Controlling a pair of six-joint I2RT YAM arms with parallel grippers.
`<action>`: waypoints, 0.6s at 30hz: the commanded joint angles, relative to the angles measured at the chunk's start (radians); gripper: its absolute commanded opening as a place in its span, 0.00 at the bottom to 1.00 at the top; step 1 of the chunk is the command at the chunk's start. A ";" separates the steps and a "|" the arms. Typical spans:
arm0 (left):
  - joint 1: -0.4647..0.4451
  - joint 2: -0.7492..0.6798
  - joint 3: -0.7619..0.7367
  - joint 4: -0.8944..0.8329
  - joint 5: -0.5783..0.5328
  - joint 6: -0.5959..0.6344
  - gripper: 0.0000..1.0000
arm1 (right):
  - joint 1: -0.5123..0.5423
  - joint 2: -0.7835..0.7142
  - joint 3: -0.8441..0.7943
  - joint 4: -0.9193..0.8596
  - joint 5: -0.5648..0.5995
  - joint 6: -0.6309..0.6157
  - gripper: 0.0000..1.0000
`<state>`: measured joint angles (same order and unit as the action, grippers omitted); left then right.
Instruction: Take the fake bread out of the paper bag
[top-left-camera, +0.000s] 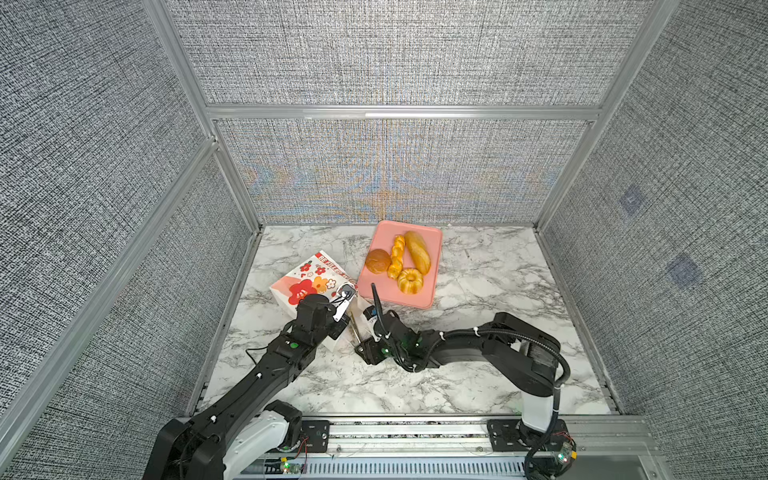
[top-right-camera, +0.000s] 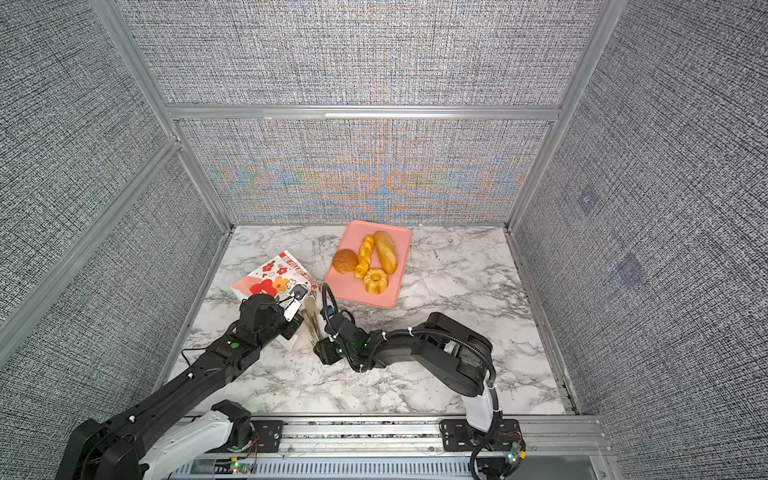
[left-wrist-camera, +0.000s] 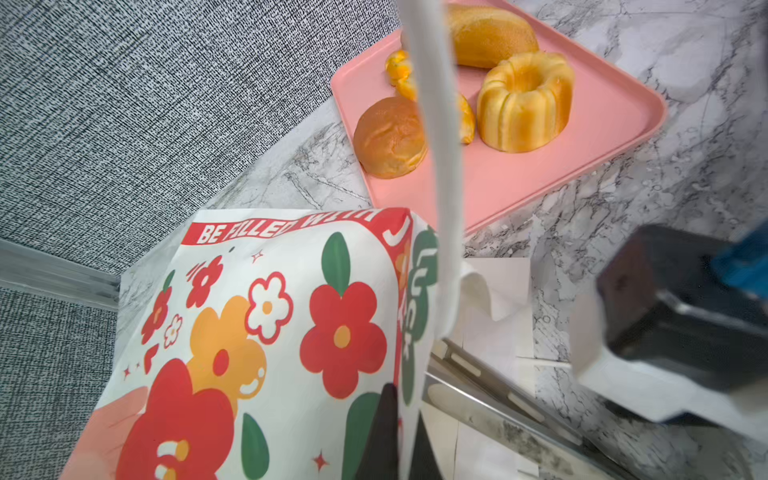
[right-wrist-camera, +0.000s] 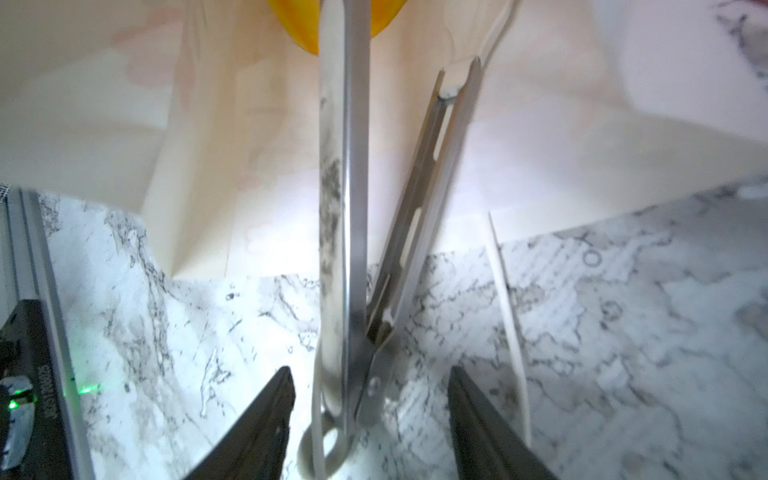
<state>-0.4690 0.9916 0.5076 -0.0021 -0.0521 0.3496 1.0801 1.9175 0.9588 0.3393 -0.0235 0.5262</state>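
1. Grey woven walls (top-left-camera: 374, 62) in a metal frame closed in a marble worktop (top-left-camera: 478, 374).
2. Towards the back, a pink tray (top-left-camera: 415, 297) carried four pieces of fake bread close together: a round bun (top-left-camera: 377, 261), a twisted stick (top-left-camera: 396, 256), a long loaf (top-left-camera: 417, 251) and a ring cake (top-left-camera: 410, 281).
3. Just left of the tray, the paper bag (top-left-camera: 309, 278) lay tipped on its side with its flowered face up and its mouth towards the arms.
4. The left pincer (left-wrist-camera: 403, 419) was clamped narrow on the bag's rim, pinching the paper. A white cord handle (left-wrist-camera: 440, 166) hung loose across the left wrist view.
5. The right pincer (right-wrist-camera: 370, 374) stood wide, its fingers either side of metal tongs (right-wrist-camera: 345, 208) and touching neither arm of them.
6. The tongs, arms spread, reached into the bag's mouth. A piece of yellow bread (right-wrist-camera: 297, 25) showed inside at their far end, mostly hidden.
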 joint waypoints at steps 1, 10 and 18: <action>0.000 0.003 0.017 -0.012 0.021 0.023 0.00 | 0.020 -0.013 -0.026 0.125 0.073 0.033 0.60; -0.002 0.003 0.037 -0.039 0.013 0.048 0.00 | 0.039 0.037 -0.060 0.199 0.080 0.067 0.51; -0.001 -0.004 0.038 -0.055 0.017 0.055 0.00 | 0.039 0.026 -0.042 0.153 0.096 0.018 0.37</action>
<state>-0.4694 0.9913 0.5388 -0.0517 -0.0536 0.3935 1.1183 1.9453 0.9115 0.5140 0.0517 0.5667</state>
